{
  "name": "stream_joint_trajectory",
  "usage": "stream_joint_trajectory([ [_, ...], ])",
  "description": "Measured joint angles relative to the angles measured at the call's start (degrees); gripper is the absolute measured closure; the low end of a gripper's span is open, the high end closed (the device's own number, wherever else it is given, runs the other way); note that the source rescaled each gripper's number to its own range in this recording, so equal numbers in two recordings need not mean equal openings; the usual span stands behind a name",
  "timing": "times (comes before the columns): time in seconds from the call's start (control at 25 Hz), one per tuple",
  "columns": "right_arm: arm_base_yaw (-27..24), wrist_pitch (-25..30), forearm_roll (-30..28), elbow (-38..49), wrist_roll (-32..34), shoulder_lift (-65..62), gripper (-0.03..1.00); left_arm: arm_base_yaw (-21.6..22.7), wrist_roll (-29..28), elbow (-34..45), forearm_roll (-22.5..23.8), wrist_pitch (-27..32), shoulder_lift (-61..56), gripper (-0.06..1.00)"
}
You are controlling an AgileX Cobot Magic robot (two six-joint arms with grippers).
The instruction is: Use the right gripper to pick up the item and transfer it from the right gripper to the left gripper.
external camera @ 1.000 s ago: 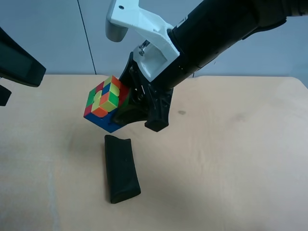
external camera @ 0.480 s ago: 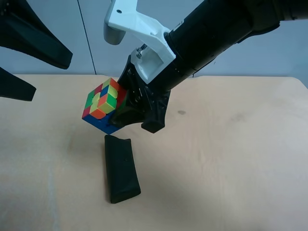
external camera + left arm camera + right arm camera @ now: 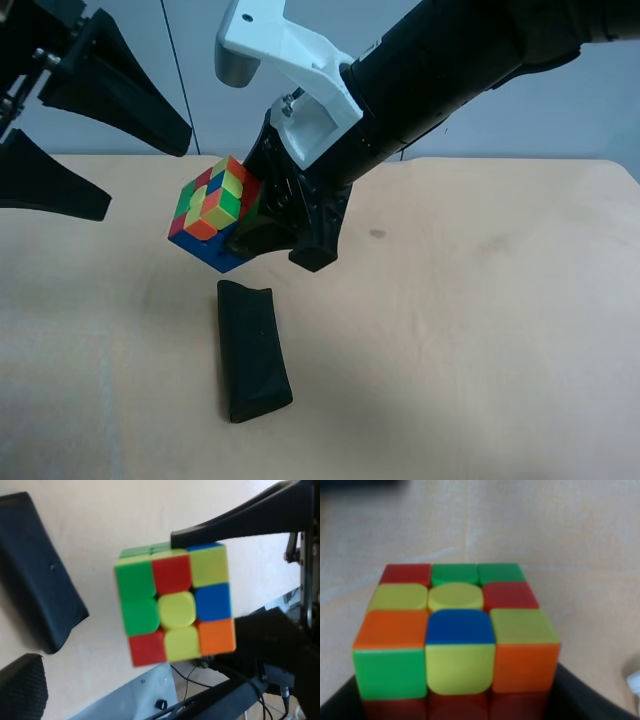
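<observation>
The item [image 3: 213,213], a small multicoloured puzzle cube, hangs in the air above the tan table [image 3: 480,330]. My right gripper [image 3: 258,215], on the thick black arm with the white bracket, is shut on it. Seen from the right wrist, the cube [image 3: 455,635] fills the frame between the dark fingers. My left gripper [image 3: 145,180] stands open at the exterior high view's left, its two wedge fingers pointing at the cube from a short gap away. The left wrist view faces the cube [image 3: 175,612] head-on, with the right gripper's fingers [image 3: 240,522] clamping it above and below.
A black pouch [image 3: 252,350] lies flat on the table just below the cube, also seen from the left wrist as the pouch [image 3: 37,570]. A grey wall stands behind the table's far edge.
The left gripper has come in from the left edge toward the cube, fingers spread. The right gripper has held the cube still.
</observation>
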Motion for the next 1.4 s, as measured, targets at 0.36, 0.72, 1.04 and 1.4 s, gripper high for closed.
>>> stream_joint_trajectory([
  [0.36,0.0,0.0,0.0,0.0,0.0,0.0,0.95,-5.0,-2.5,0.0,0.0,-6.1,3.6,-0.05],
  [0.72,0.0,0.0,0.0,0.0,0.0,0.0,0.95,-5.2,-2.9,0.0,0.0,-7.0,6.3,-0.05],
  [1.04,0.0,0.0,0.0,0.0,0.0,0.0,0.95,-5.2,-2.9,0.0,0.0,-6.9,7.1,-0.05],
  [1.4,0.0,0.0,0.0,0.0,0.0,0.0,0.95,-7.6,-2.9,0.0,0.4,-7.0,10.2,-0.05],
])
